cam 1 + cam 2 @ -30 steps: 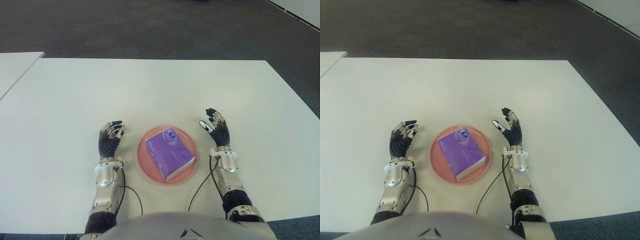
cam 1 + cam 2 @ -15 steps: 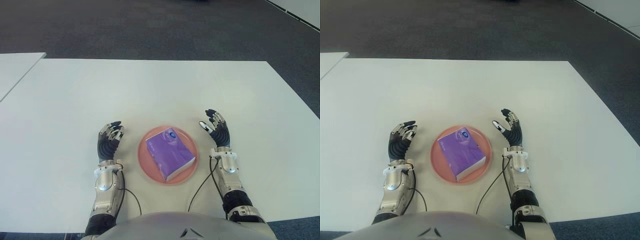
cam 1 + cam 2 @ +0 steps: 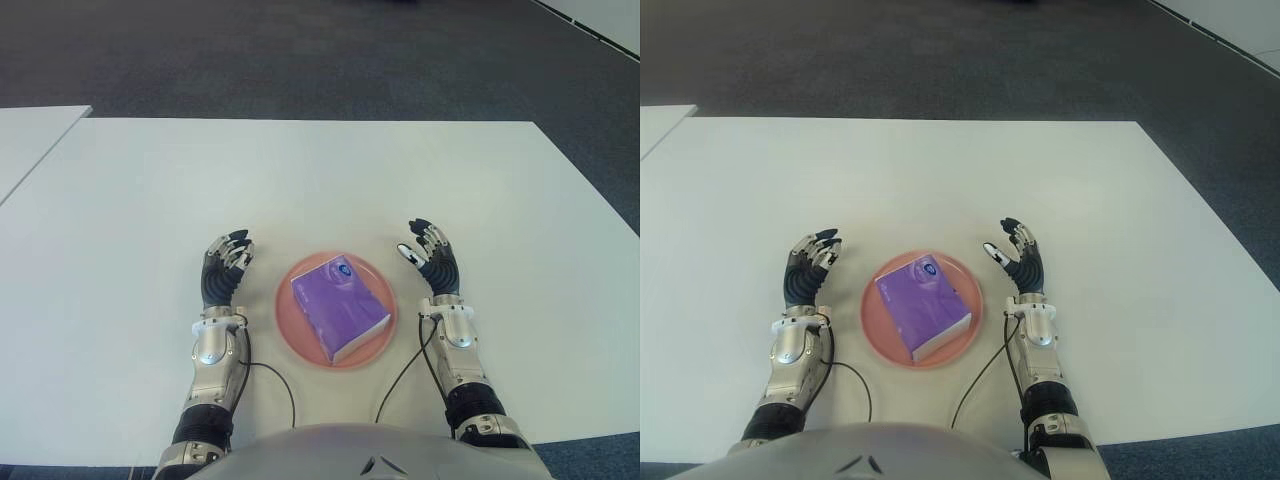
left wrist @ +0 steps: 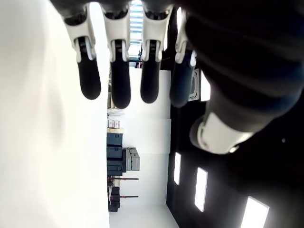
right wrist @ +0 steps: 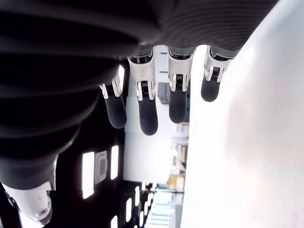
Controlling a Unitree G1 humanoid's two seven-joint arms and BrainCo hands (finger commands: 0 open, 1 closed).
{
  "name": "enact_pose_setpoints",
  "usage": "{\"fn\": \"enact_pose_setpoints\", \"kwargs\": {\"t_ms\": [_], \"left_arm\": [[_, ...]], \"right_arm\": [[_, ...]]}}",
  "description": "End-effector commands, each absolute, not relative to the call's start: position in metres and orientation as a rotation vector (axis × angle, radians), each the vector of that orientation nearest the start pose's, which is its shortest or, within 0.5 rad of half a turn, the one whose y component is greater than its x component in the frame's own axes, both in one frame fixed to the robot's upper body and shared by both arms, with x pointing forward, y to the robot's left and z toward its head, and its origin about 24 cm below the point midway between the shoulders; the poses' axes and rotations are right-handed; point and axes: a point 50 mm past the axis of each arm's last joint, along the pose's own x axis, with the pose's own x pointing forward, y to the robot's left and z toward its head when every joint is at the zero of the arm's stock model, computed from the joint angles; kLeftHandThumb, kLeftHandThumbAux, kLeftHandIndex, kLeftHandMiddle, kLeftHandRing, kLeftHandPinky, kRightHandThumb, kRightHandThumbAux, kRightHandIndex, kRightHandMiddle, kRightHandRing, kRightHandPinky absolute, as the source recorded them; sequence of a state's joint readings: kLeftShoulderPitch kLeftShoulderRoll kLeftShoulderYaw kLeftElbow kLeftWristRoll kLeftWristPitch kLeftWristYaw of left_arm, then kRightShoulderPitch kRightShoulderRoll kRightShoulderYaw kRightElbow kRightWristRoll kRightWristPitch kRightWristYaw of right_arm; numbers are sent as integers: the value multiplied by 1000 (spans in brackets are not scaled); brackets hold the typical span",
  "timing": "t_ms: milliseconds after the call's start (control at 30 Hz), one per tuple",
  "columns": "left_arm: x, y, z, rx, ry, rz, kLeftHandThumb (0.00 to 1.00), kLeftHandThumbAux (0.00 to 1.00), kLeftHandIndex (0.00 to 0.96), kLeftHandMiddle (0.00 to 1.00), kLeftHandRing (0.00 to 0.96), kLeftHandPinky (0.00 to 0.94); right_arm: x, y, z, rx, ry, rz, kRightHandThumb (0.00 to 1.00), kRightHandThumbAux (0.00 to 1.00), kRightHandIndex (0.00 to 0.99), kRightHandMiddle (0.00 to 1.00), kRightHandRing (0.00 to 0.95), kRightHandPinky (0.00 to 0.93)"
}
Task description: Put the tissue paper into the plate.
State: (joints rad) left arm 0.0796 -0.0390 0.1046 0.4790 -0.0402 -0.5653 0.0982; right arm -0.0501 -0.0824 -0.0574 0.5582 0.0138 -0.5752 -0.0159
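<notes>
1. Dark carpeted floor (image 3: 300, 50) fills the top of both eye views, and below it a white bench (image 3: 320, 180) takes up most of the frame; the corner of a second white surface (image 3: 30, 140) shows at the left edge.

2. A pink plate (image 3: 286, 321) sits low in the centre of the frame, close to the robot's body, with bare bench all round it.

3. The tissue paper (image 3: 338, 305), a purple pack, lies flat inside the plate, turned at an angle to the frame edges. It appears to sit within the rim, and no hand touches it.

4. The left hand (image 3: 225, 272) shows just left of the plate, apart from it. Its wrist view shows half-curled, separated fingers (image 4: 120, 85) with nothing between them, so it is partly open and empty.

5. The right hand (image 3: 432, 259) shows just right of the plate, also clear of it. Its fingers (image 5: 146, 111) are extended and apart, and they hold nothing.

6. Judged from this layout, the placing looks done: the pack is in the plate and both hands are free.

7. Nothing of the task seems left, except perhaps drawing the arms back to the robot's sides.
</notes>
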Motion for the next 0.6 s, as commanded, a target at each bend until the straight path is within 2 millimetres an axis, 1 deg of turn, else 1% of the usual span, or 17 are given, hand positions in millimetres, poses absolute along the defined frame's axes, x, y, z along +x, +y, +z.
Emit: {"fn": "enact_pose_setpoints", "kwargs": {"t_ms": [33, 133, 167, 233, 267, 300, 400, 600], "left_arm": [[148, 174, -93, -74, 401, 251, 249, 686, 166, 272, 306, 299], [142, 177, -92, -67, 403, 245, 203, 681, 135, 249, 281, 266], [139, 177, -89, -65, 397, 242, 198, 681, 131, 245, 276, 260], [131, 177, -82, -56, 371, 232, 175, 680, 111, 201, 226, 204], [127, 177, -77, -49, 354, 226, 170, 680, 107, 191, 216, 192], [125, 176, -74, -44, 344, 223, 160, 680, 94, 163, 183, 157], [120, 172, -62, -25, 307, 207, 140, 682, 67, 109, 120, 94], [118, 164, -43, 43, 270, 177, 114, 680, 19, 32, 36, 27]], "right_arm": [[163, -169, -79, 35, 282, -107, 249, 602, 150, 214, 163, 105], [157, -165, -77, 60, 278, -121, 242, 580, 128, 195, 152, 111], [152, -162, -76, 64, 278, -129, 241, 577, 125, 192, 151, 111], [142, -158, -74, 65, 281, -147, 232, 576, 102, 166, 127, 77], [139, -157, -72, 64, 285, -160, 229, 577, 97, 160, 121, 68], [137, -157, -71, 63, 288, -168, 225, 584, 85, 146, 106, 47], [135, -156, -67, 61, 304, -200, 218, 601, 64, 122, 80, 17], [128, -152, -53, 46, 339, -269, 211, 636, 36, 81, 38, 1]]}}
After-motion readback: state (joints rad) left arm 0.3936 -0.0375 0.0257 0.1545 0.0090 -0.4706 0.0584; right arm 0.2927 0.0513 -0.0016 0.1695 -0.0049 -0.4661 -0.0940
